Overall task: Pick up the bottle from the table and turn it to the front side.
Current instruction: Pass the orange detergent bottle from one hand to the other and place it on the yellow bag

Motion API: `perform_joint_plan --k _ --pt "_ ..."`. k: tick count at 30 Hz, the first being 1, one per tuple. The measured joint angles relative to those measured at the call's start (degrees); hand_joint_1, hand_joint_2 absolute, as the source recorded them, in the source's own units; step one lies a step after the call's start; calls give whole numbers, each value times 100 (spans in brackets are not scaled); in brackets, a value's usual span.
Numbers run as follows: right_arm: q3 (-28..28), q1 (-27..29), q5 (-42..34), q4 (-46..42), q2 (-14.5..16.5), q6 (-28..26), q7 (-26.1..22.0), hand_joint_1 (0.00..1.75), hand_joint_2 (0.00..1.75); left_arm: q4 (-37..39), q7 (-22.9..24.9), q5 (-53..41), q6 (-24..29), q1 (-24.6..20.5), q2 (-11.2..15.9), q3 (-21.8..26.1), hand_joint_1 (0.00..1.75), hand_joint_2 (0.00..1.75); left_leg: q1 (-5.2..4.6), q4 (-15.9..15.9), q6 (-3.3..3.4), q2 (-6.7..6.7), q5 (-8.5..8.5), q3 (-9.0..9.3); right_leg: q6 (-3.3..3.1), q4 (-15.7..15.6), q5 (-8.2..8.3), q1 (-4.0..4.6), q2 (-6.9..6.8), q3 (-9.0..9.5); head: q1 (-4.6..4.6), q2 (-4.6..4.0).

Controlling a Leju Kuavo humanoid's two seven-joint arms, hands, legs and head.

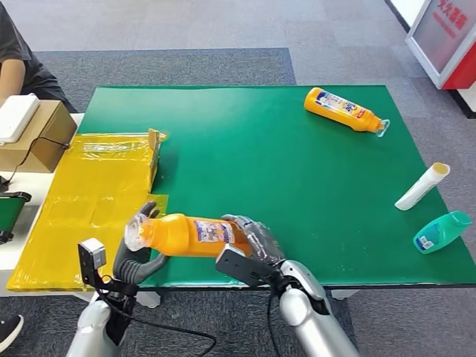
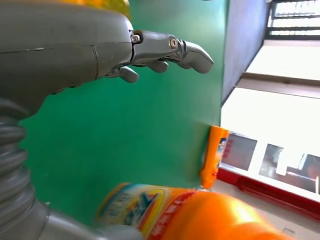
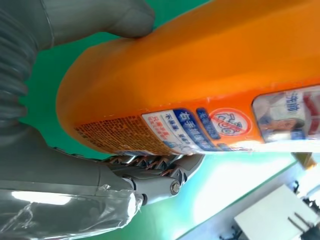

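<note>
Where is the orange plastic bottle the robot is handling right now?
In the head view, the orange plastic bottle lies sideways over the green table's near edge, base in the right hand, cap end against the left hand.

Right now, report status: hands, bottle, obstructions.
Right hand grips the orange bottle at its base, lifted sideways. Left hand under the neck end, fingers spread, contact unclear. Second orange bottle lies far across the green table.
</note>
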Motion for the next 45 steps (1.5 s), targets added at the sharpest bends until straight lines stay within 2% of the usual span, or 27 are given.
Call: perform_joint_plan --k 5,11,22,30,36,41,44,45 --pt "251 -45 106 413 152 -140 -118 175 175 -93 149 85 -28 -172 31 -243 0 175 -1 0 1 0 -1 -1 1 0 0 -1 0 0 1 0" --pt "465 -178 119 870 223 -278 -250 175 175 -33 -29 66 -118 -266 248 -582 0 175 -1 0 0 1 -1 -1 0 0 0 0 2 -4 -1 0" --pt "545 -326 86 1168 231 -300 -260 175 175 63 -175 57 -211 -320 520 -821 0 175 -1 0 0 1 -1 -1 0 0 1 -1 2 -4 0 0" --pt "608 -773 13 1649 283 -376 -238 175 175 201 -572 -125 -606 -353 909 -1670 0 175 -1 0 0 1 2 -4 2 1 4 0 2 -3 -1 0" --pt "655 -1057 -76 2003 325 -374 -242 175 175 381 -1075 -113 -930 -513 1466 -2106 0 175 2 0 -3 1 5 -6 1 5 4 4 1 -3 -1 0" --pt "743 -1213 -62 2265 373 -390 -239 175 175 480 -1283 -110 -822 -604 1716 -2296 0 175 4 0 -1 0 6 -6 2 5 4 3 0 -3 -1 0" --pt "786 -1235 -33 2369 380 -445 -228 175 175 486 -1255 -122 -630 -594 1735 -2337 7 175 2 0 -1 0 6 -7 2 4 4 1 0 -3 0 0" --pt "795 -1236 -25 2392 382 -471 -220 172 175 478 -1233 -142 -527 -582 1722 -2341 47 175 1 0 -1 0 6 -7 2 4 4 1 0 -3 0 0"
